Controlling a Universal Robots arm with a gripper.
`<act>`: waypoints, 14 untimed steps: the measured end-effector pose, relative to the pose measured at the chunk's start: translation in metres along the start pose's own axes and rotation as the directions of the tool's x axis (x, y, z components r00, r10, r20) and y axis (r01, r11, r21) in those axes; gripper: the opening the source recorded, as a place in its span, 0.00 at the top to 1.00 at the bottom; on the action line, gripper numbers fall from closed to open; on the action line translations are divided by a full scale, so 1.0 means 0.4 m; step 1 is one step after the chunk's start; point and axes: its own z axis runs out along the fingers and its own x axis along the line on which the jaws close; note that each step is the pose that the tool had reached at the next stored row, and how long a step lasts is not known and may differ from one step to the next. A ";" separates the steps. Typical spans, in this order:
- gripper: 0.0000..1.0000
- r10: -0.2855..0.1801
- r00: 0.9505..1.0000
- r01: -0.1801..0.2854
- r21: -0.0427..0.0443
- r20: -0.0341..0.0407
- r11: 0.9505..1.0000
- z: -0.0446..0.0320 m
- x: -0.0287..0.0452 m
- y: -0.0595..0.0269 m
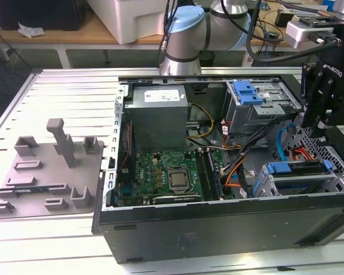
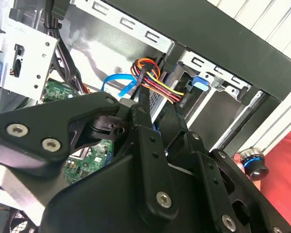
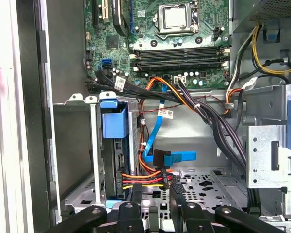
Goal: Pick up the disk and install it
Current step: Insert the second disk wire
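Note:
The disk stands on edge in the drive cage at the case's near corner, on the exterior view's right, with its blue rail tab showing. In the exterior view its blue rail lies along the cage top. My gripper hangs inside the open computer case, beside the cage and apart from the disk. It is open, with nothing between its black fingers. Red, yellow and black power wires and a blue data cable plug lie just off the fingertips.
A grey power supply box and the green motherboard fill the case's other half. A bare blue bracket sits on the upper drive cage. Cable bundles cross the middle. A grey fixture plate lies outside the case.

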 end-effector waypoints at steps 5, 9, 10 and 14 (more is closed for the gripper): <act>0.64 0.000 1.000 0.000 0.000 -0.001 1.000 0.000 0.000 0.000; 0.64 0.000 1.000 0.000 0.000 -0.002 1.000 0.000 0.000 0.000; 0.64 0.000 1.000 0.000 0.000 -0.002 1.000 0.000 0.000 0.000; 0.64 -0.001 1.000 0.001 0.001 -0.029 1.000 -0.004 -0.037 0.001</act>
